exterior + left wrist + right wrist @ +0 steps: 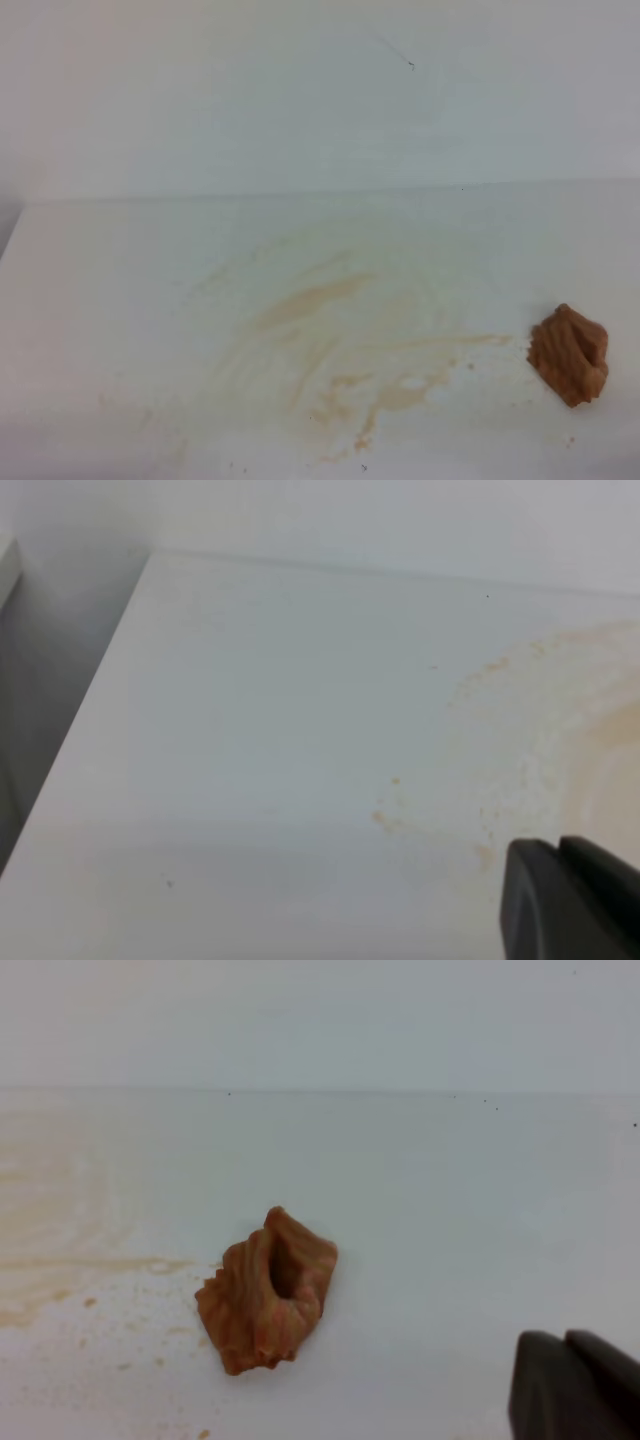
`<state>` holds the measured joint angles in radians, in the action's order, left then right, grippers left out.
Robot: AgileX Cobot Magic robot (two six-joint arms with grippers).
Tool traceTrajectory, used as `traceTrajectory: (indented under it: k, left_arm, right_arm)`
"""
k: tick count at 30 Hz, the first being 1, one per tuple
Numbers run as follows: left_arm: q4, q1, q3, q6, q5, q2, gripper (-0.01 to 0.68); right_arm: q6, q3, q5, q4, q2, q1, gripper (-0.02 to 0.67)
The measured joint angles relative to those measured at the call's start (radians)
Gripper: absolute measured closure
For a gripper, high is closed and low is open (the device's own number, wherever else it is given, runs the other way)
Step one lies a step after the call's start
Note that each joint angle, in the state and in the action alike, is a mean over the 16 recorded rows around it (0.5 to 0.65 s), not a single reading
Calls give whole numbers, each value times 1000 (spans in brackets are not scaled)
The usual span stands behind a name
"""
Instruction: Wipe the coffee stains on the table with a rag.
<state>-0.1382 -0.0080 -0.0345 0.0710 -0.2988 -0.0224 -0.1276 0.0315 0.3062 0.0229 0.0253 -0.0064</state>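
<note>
The coffee stains [340, 340] are pale tan smears and streaks across the middle of the white table [120, 300]. They also show at the right of the left wrist view [540, 740] and at the left of the right wrist view [60, 1270]. The rag [570, 354], a crumpled orange-brown wad, lies on the table right of the stains, free of any gripper. In the right wrist view the rag [265, 1295] lies ahead and left of my right gripper [565, 1340]. My left gripper [560, 848] sits short of the stains' left edge. Both grippers show two dark fingers pressed together, empty. Neither shows in the exterior view.
A white wall [320, 100] rises behind the table. The table's left edge [70, 750] drops off to a grey gap. Small brown specks dot the table around the rag [110, 1360].
</note>
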Motion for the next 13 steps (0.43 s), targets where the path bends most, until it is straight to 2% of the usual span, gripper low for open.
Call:
traceTrajectory:
  k: [13]
  left_arm:
    - [0,0,-5,0,2,-5,672]
  right_arm:
    - [0,4,-3,-1,1,0,652]
